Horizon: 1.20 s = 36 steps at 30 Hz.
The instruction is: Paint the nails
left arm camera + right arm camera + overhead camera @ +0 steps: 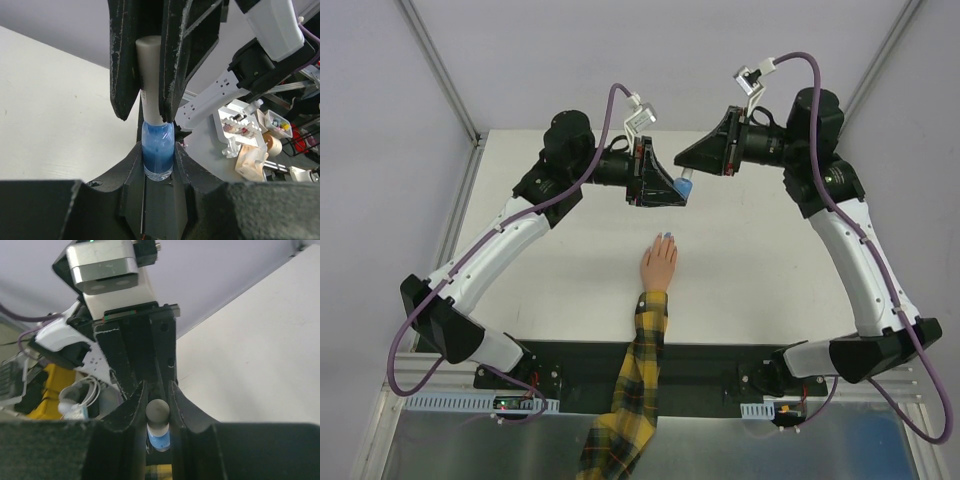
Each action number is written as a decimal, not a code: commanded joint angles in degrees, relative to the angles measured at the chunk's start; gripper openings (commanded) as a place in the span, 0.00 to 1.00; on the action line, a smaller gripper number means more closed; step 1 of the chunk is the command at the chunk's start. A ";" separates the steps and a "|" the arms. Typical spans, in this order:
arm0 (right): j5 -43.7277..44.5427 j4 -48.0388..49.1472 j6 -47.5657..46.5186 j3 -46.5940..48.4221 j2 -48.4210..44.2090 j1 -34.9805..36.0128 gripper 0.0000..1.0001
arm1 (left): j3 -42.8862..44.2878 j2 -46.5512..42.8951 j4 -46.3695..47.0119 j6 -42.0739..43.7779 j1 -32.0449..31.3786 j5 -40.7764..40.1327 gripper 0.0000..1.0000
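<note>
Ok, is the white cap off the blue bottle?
No, the white cap sits on the blue bottle, clamped by the right gripper.

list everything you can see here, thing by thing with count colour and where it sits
flat table: one, white, under both arms
small doll-like hand: one, peach, lying mid-table
plaid fabric sleeve: one, yellow and black, running from the hand to the near edge
tiny fingertip nails: too small to count, one light blue, at the far end of the hand
small glass bottle: one, blue, held between the grippers beyond the hand
tall cylindrical cap: one, white, on the bottle
left gripper: one, black, shut on the bottle's body
right gripper: one, black, closed round the cap
</note>
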 commanded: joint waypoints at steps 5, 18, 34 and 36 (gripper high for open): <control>62.12 -37.15 -13.02 12.30 1.51 20.79 0.01 | 4.12 0.69 -0.68 2.64 1.29 -17.98 0.00; 72.38 -40.81 -12.12 18.88 3.93 24.08 0.07 | 5.36 -0.18 -3.51 6.25 1.21 -23.10 0.00; 6.98 -21.47 -13.18 12.72 0.41 5.89 0.84 | 4.21 0.17 -4.39 3.27 1.65 -0.88 0.00; 4.33 -17.71 -11.87 10.62 -0.20 5.36 0.87 | 3.33 -0.01 -2.29 2.21 1.65 1.15 0.00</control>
